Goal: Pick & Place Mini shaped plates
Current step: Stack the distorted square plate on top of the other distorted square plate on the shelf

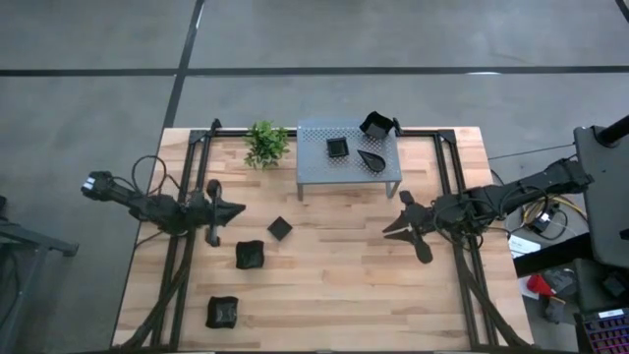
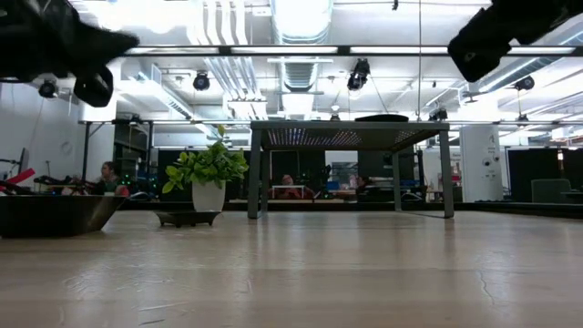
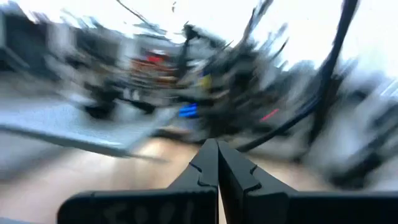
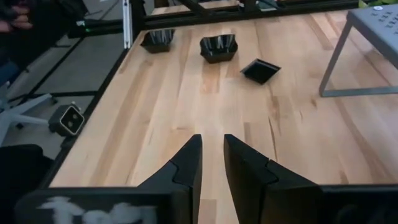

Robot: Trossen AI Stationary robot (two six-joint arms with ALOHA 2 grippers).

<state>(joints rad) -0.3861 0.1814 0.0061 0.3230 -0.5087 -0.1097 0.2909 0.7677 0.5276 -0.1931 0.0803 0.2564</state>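
Observation:
Three small black plates lie on the wooden table's left half: a flat square one [image 1: 280, 227] [image 4: 260, 70], a deeper one [image 1: 250, 255] [image 4: 218, 47] and another deep one [image 1: 222, 312] [image 4: 157, 39] near the front. Three more plates [image 1: 338, 147], [image 1: 371, 158], [image 1: 377, 124] rest on top of the grey perforated shelf [image 1: 319, 167]. My left gripper [image 1: 239, 209] [image 3: 217, 144] is shut and empty above the table's left side. My right gripper [image 1: 390, 225] [image 4: 212, 138] hovers at the right, pointing toward the left edge, narrowly open with nothing between its fingers.
A small green plant [image 1: 265, 144] in a white pot [image 2: 209, 195] stands at the back, left of the shelf. The shelf's legs [image 4: 336, 59] stand on the table. Black frame rails [image 1: 177, 265] run along both sides. Bare wood [image 1: 344, 275] lies between the arms.

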